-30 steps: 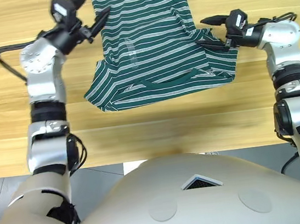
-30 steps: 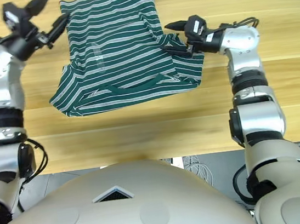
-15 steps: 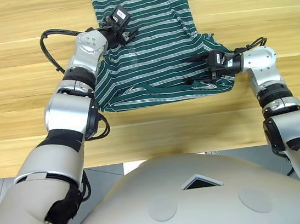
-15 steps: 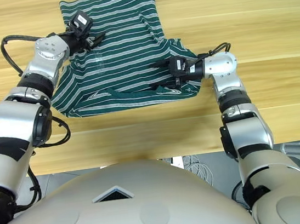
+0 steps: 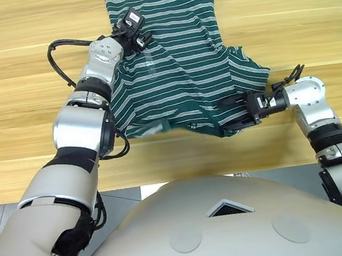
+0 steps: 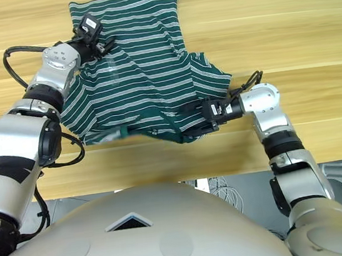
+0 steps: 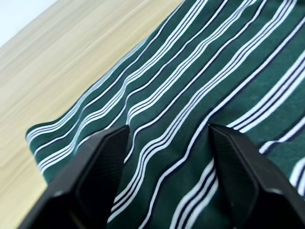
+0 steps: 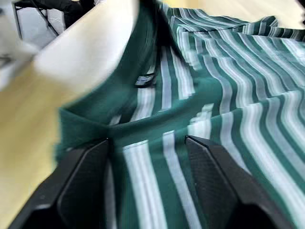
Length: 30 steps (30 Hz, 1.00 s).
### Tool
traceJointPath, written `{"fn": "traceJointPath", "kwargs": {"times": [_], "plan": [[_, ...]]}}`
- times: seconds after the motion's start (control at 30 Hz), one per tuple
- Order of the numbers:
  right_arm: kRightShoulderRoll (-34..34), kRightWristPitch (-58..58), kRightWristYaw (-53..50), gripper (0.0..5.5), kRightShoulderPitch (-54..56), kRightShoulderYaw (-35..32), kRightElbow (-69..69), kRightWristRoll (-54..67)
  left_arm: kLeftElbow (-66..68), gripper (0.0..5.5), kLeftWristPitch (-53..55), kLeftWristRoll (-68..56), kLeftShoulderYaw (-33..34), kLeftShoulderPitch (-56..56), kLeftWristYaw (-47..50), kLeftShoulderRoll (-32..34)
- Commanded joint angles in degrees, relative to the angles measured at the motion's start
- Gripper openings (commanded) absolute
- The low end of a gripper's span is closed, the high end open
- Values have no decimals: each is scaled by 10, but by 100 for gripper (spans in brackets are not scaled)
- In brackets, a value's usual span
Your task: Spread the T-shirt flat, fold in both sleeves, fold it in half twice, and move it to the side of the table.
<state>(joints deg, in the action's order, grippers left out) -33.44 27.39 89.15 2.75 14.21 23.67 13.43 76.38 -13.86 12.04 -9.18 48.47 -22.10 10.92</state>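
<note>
1. T-shirt [image 5: 176, 70] lies rumpled on the desk [image 5: 307, 15], its near edge bunched close to the desk's front.
2. Right hand [image 5: 235, 112] sits at that near edge, fingers spread, cloth between them.
3. Left hand [image 5: 140, 40] rests on the shirt's far left part, fingers wide.

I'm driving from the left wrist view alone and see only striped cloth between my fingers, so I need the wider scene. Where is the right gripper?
Observer: The right gripper is at the near edge of the T-shirt, towards its right side, with its fingers apart over the cloth.
Operator: Is the shirt lying flat?
Observer: No. It is wrinkled across the middle, and the near edge is bunched up by that gripper.
Operator: Where on the shirt is mine?
Observer: The left gripper is on the far left part, close to the far corner, above the wooden table.
</note>
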Motion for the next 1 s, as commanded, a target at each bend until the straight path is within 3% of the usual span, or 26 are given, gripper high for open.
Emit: {"fn": "traceJointPath", "kwargs": {"times": [0.03, 0.13, 0.3, 0.4, 0.5, 0.63, 0.7, 0.8, 0.9, 1.0], "plan": [[-20, 1, 9, 298, -20, 4, -45, 10, 12, 290, 18, 18, -2, 0, 11, 3], [-4, -13, -26, 298, 10, -11, -61, 20, 5, 290, -1, 7, 9, 5, -10, -9], [64, -43, -113, 298, 113, -36, 11, 22, -70, 290, -112, -87, 66, 7, -163, -25], [92, -55, -134, 298, 167, -42, 55, 20, -196, 290, -162, -162, 89, -29, -261, -12], [129, -56, -204, 298, 249, -38, 139, -23, -403, 290, -129, -229, 103, -114, -301, 24], [172, -93, -330, 298, 332, -9, 261, -114, -623, 290, -14, -196, 164, -278, -171, 68], [196, -109, -359, 298, 355, 8, 308, -146, -783, 290, 114, -205, 218, -446, -82, 48], [224, -124, -385, 298, 390, 11, 379, -169, -946, 290, 222, -252, 264, -671, -16, -3], [233, -135, -400, 298, 415, -2, 437, -175, -1044, 290, 317, -319, 282, -781, 10, -29], [241, -145, -421, 298, 426, -12, 472, -179, -1106, 290, 393, -412, 318, -825, 11, -14]]}}
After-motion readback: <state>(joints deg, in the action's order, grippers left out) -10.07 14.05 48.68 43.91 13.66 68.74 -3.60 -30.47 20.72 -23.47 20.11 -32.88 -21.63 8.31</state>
